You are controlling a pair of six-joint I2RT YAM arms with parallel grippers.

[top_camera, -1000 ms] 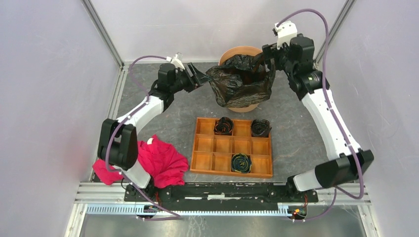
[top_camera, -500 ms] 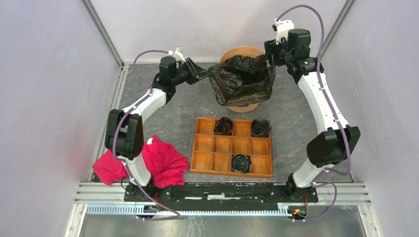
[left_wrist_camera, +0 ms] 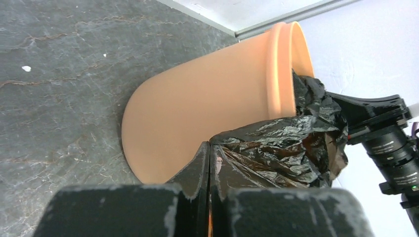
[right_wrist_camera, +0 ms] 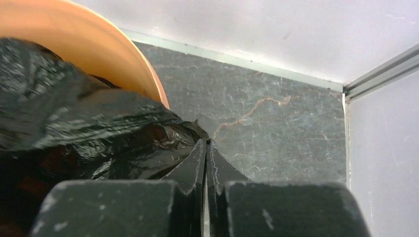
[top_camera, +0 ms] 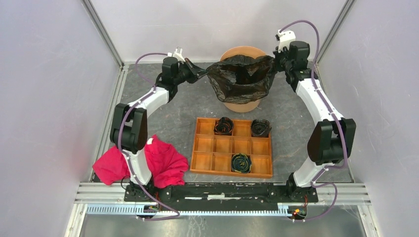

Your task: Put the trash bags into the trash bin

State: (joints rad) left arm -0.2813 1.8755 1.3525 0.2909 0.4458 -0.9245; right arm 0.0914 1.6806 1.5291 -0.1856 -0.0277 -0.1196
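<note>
The black, wrinkly trash bag [top_camera: 241, 78] hangs stretched open over the front of the terracotta trash bin [top_camera: 243, 50] at the back of the table. My left gripper [top_camera: 203, 74] is shut on the bag's left edge. My right gripper [top_camera: 274, 62] is shut on its right edge. In the left wrist view the closed gripper [left_wrist_camera: 210, 146] meets the bag film [left_wrist_camera: 281, 148] in front of the bin's side [left_wrist_camera: 207, 98]. The right wrist view shows the shut gripper [right_wrist_camera: 205, 142] pinching the bag [right_wrist_camera: 74, 118] beside the bin's rim [right_wrist_camera: 113, 44].
A wooden tray [top_camera: 223, 145] of square compartments lies in front of the bin and holds dark rolls [top_camera: 223, 126] [top_camera: 260, 128] [top_camera: 241, 163]. A red cloth [top_camera: 158, 160] lies near the left arm's base. White walls stand close behind and beside the bin.
Both grippers have closed on the bag's edges. The right arm moved down and slightly forward, the left slightly back, and the bag's mouth is now pulled wider between them.
</note>
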